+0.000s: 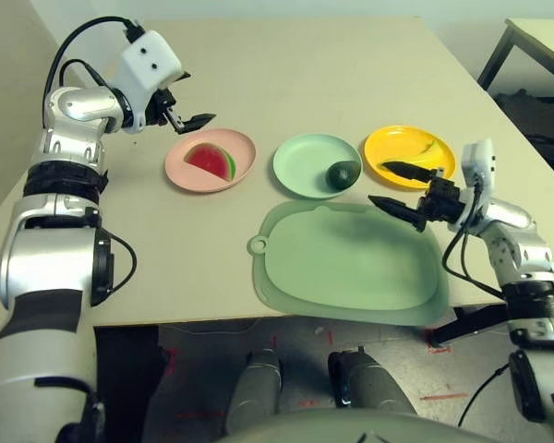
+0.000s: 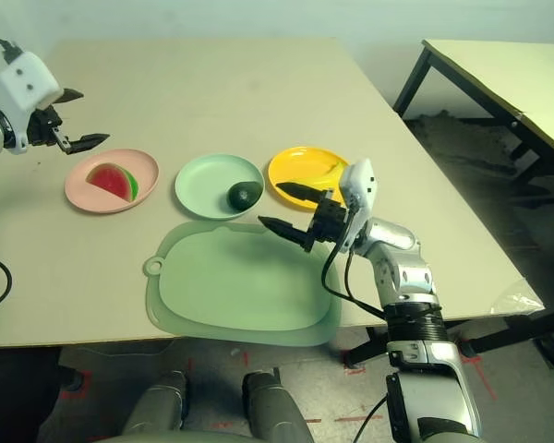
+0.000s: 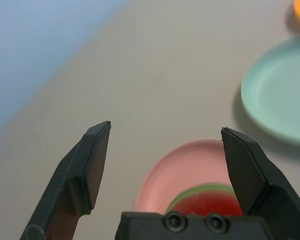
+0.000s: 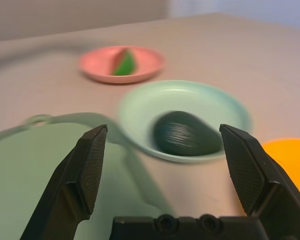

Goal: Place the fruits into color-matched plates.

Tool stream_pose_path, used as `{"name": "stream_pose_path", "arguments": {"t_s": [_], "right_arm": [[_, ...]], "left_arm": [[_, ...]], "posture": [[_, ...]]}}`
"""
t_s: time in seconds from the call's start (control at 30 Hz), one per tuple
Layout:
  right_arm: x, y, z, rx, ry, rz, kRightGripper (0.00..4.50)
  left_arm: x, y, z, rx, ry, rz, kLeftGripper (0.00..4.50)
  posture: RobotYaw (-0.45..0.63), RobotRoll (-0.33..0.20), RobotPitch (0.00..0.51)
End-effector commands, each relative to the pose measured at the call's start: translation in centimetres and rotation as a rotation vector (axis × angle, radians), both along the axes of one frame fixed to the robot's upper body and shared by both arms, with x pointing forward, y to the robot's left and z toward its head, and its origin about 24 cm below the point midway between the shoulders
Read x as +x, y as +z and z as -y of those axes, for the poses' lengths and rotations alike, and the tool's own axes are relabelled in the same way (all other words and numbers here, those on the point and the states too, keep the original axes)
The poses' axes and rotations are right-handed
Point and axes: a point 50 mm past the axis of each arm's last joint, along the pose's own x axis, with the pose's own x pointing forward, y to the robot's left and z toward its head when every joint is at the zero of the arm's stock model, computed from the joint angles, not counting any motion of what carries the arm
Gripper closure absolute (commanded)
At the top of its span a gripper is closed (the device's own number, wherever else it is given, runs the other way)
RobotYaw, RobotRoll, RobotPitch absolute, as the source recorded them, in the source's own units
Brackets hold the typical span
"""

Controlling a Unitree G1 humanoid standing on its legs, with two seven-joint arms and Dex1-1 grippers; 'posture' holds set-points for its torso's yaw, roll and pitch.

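Three plates sit in a row on the bench (image 1: 351, 55): pink plate (image 1: 180, 166), green plate (image 1: 300, 166), yellow plate (image 1: 392, 148). Watermelon (image 1: 210, 161) lies in the pink plate, rind toward the green plate. Avocado (image 1: 343, 173) rests in the green plate, on the side nearest the yellow one. Banana (image 1: 431, 147) appears as a thin yellow curve in the yellow plate, partly hidden behind your right pincer (image 1: 399, 189); hard to make out against the same colour.

By my reading, every fruit is already in its matching plate, so the sorting looks done or all but done.

Your left pincer (image 1: 186, 118) hangs above the bench just beside the pink plate's far rim, fingers spread wide, nothing between them. Its wrist view looks down past both fingers (image 3: 92, 160) onto the pink plate and the watermelon's top, which fits a pincer raised clear of a set-down fruit.

Your right pincer hovers over the near edge of the yellow plate and the corner of the cutting mat (image 1: 351, 268), released and empty. Its wrist view looks straight at the avocado between spread fingers (image 4: 90, 165), apart from it.

The mat carries nothing. Should you check anything, confirm the banana lies fully inside the yellow rim.
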Motion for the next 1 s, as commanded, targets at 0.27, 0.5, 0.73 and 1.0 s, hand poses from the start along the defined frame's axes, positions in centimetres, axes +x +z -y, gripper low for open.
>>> {"name": "stream_pose_path", "arguments": {"t_s": [0.27, 0.5, 0.73, 1.0], "right_arm": [[-1.6, -2.3, 7.5, -0.009, -0.46, -0.091, 0.0], [-1.6, -3.3, 11.6, -0.025, -0.769, -0.077, 0.0], [-0.9, -2.6, 14.4, 0.005, -0.97, -0.042, 0.0], [-0.1, -1.9, 14.9, 0.004, -0.981, -0.032, 0.0]], "left_arm": [[-6.6, -2.7, 0.4, -0.477, 0.203, 0.111, 0.02], [-9.8, -6.5, 0.3, -0.626, 0.405, 0.086, 0.02], [-11.8, -8.7, 0.2, -0.608, 0.481, 0.018, 0.02], [-11.9, -7.6, -0.2, -0.606, 0.461, 0.031, 0.02]], "posture": [[0.05, 0.0, 0.191], [0.07, 0.0, 0.195], [0.1, 0.0, 0.189], [0.1, 0.0, 0.199]]}}
